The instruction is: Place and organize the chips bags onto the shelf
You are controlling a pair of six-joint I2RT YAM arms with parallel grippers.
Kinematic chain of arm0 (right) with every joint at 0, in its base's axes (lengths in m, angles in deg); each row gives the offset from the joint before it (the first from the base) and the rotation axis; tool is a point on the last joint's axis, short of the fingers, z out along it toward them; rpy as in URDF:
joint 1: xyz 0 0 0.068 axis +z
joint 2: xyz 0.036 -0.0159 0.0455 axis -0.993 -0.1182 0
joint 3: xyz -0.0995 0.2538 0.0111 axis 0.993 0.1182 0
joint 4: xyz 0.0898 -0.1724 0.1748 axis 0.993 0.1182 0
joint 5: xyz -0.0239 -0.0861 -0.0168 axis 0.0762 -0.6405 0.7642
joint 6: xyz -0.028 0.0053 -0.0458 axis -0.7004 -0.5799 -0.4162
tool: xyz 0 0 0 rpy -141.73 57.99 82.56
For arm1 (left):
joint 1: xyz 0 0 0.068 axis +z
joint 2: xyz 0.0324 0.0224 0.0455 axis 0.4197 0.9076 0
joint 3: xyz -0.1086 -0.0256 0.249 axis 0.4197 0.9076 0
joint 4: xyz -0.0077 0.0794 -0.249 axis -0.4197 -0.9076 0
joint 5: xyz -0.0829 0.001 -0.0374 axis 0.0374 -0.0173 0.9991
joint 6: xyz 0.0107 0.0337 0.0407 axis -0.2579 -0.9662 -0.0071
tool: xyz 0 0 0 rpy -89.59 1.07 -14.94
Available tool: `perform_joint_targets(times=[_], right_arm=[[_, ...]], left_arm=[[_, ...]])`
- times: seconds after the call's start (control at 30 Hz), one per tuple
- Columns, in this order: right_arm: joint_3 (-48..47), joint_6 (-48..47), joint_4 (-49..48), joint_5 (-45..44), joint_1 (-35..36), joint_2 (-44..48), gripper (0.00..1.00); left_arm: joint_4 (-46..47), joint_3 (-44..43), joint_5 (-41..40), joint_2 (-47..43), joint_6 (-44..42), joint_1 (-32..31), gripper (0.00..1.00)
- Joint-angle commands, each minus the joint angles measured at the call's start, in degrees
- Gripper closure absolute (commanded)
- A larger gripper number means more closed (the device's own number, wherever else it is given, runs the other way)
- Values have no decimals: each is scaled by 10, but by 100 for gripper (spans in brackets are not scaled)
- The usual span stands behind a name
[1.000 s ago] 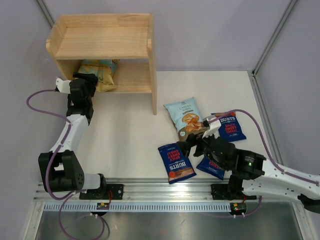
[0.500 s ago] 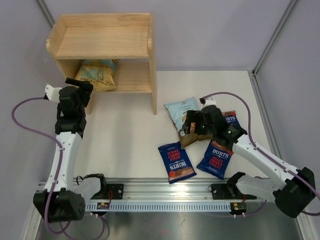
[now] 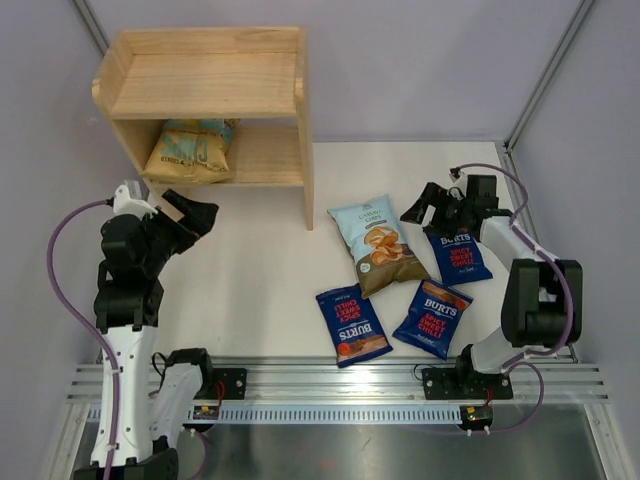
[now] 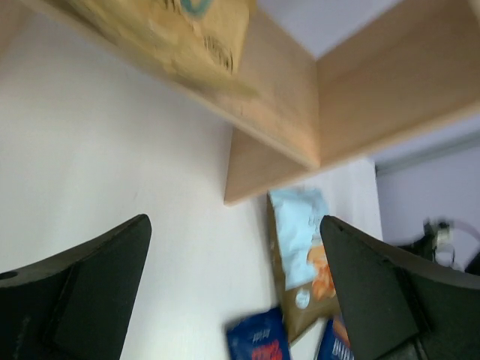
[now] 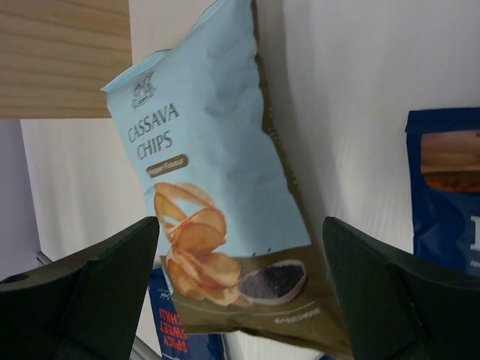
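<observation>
Now that the left gripper (image 3: 188, 214) has drawn back from the shelf (image 3: 205, 85), its fingers spread and empty, the yellow-tan bag (image 3: 188, 150) lies in front of another bag on the lower tier, so two placements look done. Meanwhile the right gripper (image 3: 420, 210) has swung away from the near bags to hover just right of the Cassava Chips bag (image 3: 372, 240), jaws wide apart and holding nothing; that bag seems the likely next pick. Six bags in all: one yellow-tan, another behind it, one light-blue, three dark-blue Burts bags (image 3: 352, 325), so two are shelved and four lie flat on the table (image 3: 250, 270)
</observation>
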Motion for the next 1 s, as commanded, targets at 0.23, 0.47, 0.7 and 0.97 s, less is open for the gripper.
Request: perform_joint_targets(times=[0.23, 0.47, 0.7, 0.97], right_arm=[[-39, -22, -84, 163, -13, -166, 1], [-35, -29, -87, 150, 45, -206, 8], [60, 72, -259, 150, 54, -179, 48], [118, 180, -355, 100, 55, -84, 82]], left_arm=[[-66, 85, 298, -60, -146, -4, 1], [-39, 133, 348, -85, -145, -17, 1], [-27, 163, 358, -88, -144, -17, 1], [6, 205, 347, -73, -119, -18, 1]])
